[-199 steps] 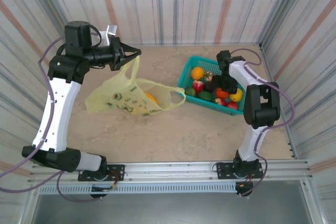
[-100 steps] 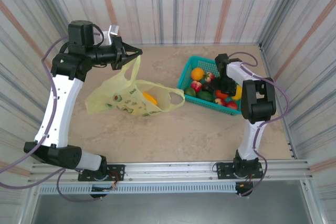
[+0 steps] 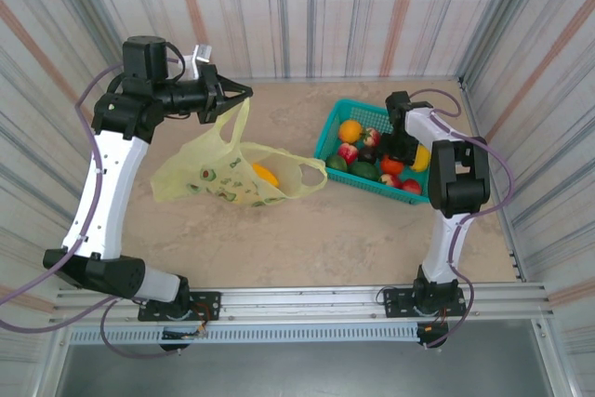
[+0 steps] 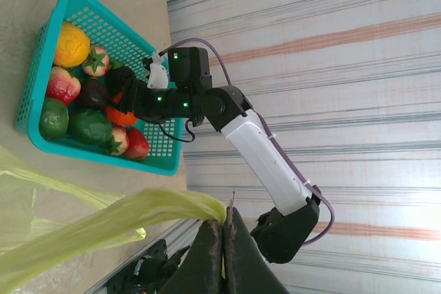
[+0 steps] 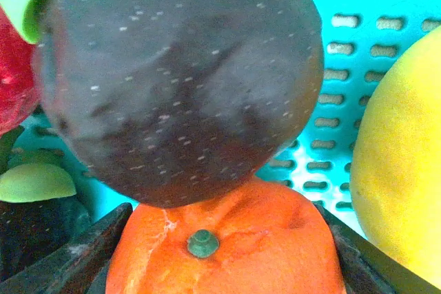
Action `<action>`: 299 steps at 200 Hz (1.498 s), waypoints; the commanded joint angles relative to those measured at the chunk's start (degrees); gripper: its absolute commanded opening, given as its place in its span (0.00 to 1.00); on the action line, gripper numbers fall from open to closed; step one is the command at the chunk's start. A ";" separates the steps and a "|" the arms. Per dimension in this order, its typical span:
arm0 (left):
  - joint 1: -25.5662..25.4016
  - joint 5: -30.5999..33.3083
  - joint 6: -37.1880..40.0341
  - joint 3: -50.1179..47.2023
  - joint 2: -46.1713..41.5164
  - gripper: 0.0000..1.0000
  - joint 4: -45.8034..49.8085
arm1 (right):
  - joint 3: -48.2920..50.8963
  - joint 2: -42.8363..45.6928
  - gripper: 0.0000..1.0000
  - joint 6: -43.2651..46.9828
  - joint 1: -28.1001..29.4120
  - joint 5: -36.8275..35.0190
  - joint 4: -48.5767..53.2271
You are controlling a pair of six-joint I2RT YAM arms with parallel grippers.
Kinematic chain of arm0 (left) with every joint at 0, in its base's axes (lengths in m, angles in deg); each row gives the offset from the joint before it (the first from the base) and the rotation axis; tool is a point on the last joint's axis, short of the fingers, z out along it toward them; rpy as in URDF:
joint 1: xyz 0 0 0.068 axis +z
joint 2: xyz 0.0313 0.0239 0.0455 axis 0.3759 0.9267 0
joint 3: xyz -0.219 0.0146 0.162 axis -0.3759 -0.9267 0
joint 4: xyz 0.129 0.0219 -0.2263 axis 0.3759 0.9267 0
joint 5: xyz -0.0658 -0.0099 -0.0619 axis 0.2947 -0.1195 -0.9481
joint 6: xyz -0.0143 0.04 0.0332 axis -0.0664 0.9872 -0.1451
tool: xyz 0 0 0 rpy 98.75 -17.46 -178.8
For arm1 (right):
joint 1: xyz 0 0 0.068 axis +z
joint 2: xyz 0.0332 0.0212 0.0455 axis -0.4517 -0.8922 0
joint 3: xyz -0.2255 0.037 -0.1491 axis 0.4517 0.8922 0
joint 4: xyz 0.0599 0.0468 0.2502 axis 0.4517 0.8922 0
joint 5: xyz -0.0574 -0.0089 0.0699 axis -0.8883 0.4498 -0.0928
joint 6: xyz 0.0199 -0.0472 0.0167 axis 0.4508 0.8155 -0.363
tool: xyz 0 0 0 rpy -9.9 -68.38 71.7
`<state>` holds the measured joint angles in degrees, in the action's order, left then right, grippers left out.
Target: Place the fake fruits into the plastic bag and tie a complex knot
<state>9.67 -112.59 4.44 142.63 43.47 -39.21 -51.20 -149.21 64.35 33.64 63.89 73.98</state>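
We saw the left jaws clamped on a handle (image 4: 141, 210) of the plastic bag (image 3: 216, 177), upper left. The right jaws flanked an orange fruit (image 5: 227, 249) in the teal basket (image 3: 327, 125), right of centre. Whether they gripped it, we could not tell. We judged one yellow fruit (image 3: 266, 175) bagged, with the other fake fruits (image 3: 364, 170) and the knot still to do.

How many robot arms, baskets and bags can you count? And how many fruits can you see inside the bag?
Robot arms: 2, the left arm and the right arm
Teal basket: 1
Plastic bag: 1
Orange fruit seen inside the bag: 1
Total: 5
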 commanded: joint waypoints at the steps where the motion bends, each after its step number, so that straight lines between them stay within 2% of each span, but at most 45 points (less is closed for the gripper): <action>1: -0.08 -1.24 0.14 1.51 0.06 0.00 -0.77 | -0.26 4.49 0.62 -1.25 0.06 0.05 0.27; 67: -0.08 -1.14 0.18 1.11 -0.96 0.00 -0.75 | -2.11 13.73 0.62 -3.03 0.50 -0.56 2.52; 122: 0.01 -0.98 0.40 0.49 -1.70 0.00 -0.57 | -7.31 21.64 0.62 -3.60 7.59 0.59 2.72; 142: 0.01 -0.98 0.49 0.62 -1.69 0.00 -0.61 | -9.18 23.61 0.62 -3.72 10.12 5.96 0.56; 162: 0.03 -1.00 0.49 0.53 -1.77 0.00 -0.51 | -10.32 25.06 0.61 -3.24 12.68 16.06 -4.27; 184: 0.09 -0.80 0.49 0.50 -1.84 0.00 -0.55 | -11.70 25.01 0.62 -1.41 16.53 30.55 -10.10; 216: 0.27 -0.73 0.49 0.52 -2.11 0.00 -0.49 | -14.66 23.25 0.62 1.32 22.52 42.22 -11.79; 251: 0.69 -0.71 0.51 -0.17 -2.91 0.00 -0.35 | -13.70 22.90 0.62 3.01 26.88 46.97 -11.79; 299: 0.98 -0.82 0.40 -1.44 -4.10 0.00 -0.21 | -11.56 19.50 0.62 5.77 32.84 43.84 -8.43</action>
<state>10.24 -112.55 4.44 142.17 41.49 -39.19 -64.16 -127.22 67.43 64.04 106.68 63.40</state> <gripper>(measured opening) 0.053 0.619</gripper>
